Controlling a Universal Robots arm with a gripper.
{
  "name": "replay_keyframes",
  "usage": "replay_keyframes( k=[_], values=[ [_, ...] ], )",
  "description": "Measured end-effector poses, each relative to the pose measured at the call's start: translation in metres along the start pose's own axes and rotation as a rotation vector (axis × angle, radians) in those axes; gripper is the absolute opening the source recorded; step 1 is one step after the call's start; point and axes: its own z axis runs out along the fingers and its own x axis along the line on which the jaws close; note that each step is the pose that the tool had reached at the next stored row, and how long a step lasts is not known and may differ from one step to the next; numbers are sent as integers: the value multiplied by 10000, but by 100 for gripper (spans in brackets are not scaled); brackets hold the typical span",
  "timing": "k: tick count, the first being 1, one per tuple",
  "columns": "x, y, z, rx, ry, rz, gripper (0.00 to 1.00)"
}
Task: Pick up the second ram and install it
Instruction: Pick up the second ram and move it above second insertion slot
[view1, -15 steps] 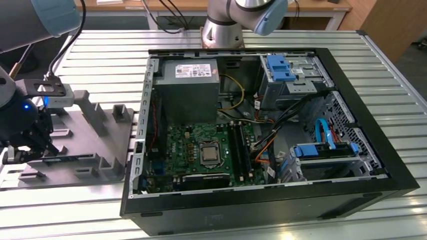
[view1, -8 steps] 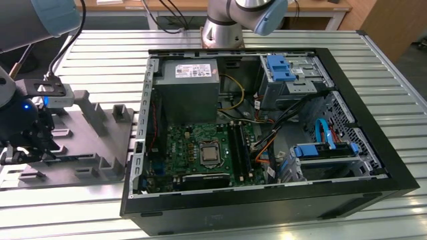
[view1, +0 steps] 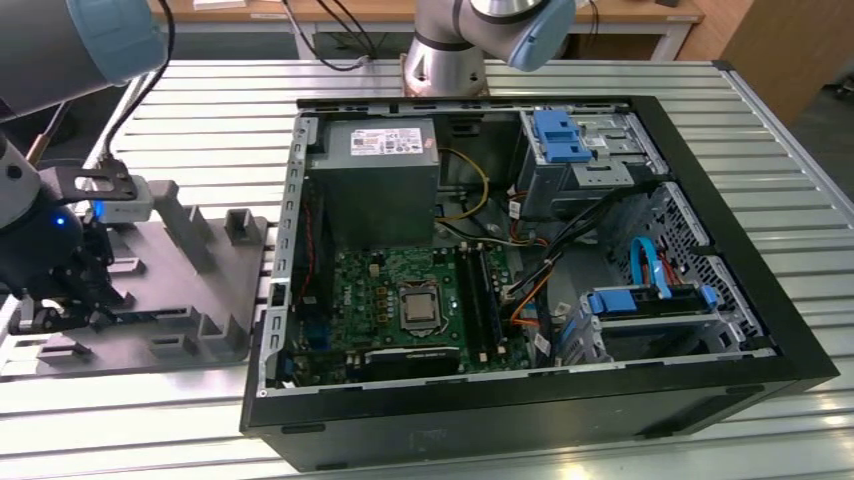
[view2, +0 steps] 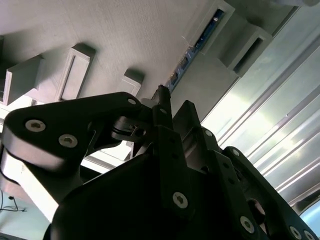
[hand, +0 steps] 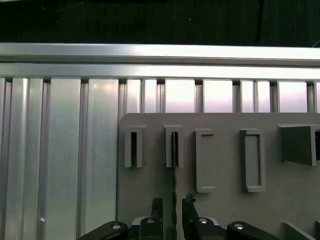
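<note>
Two dark fingers (hand: 157, 209) of the pincer (hand: 173, 201) are seen in the first wrist view set on either side of the second ram (hand: 174, 165), which is viewed edge-on as a thin dark line. A narrow gap is visible between each finger and the strip, so the pincer is judged to be parted and to have hold of nothing; its lower portion is cut off by the frame edge. The strip is held upright on its long edge in the gray holder tray (hand: 150, 195), one end being lodged in a slotted post (hand: 174, 146) and the other end being hidden between the fingers. In the second wrist view the second ram (view2: 200, 44) is shown as a greenish-blue band with small parts along it (its near end is lost behind the black linkage of the pincer). In the exterior view the tray is found on the slatted metal desk (view1: 120, 430), at the exterior view's left, just beside an open computer case (view1: 761, 350). The pincer (view1: 54, 305) is positioned low over the tray there, but its fingertips are largely masked by the dark wrist, and the strip is made out only as a faint bluish sliver. A green motherboard (view1: 380, 290) is seen inside the case; whether its memory slots are occupied cannot be told. The arm (view1: 461, 40) is cropped at the top of the exterior view.
</note>
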Motion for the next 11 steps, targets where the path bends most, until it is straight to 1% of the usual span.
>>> replay_keyframes(
  k=[11],
  values=[
    [3,-8,200,0,0,0,29]
  ],
)
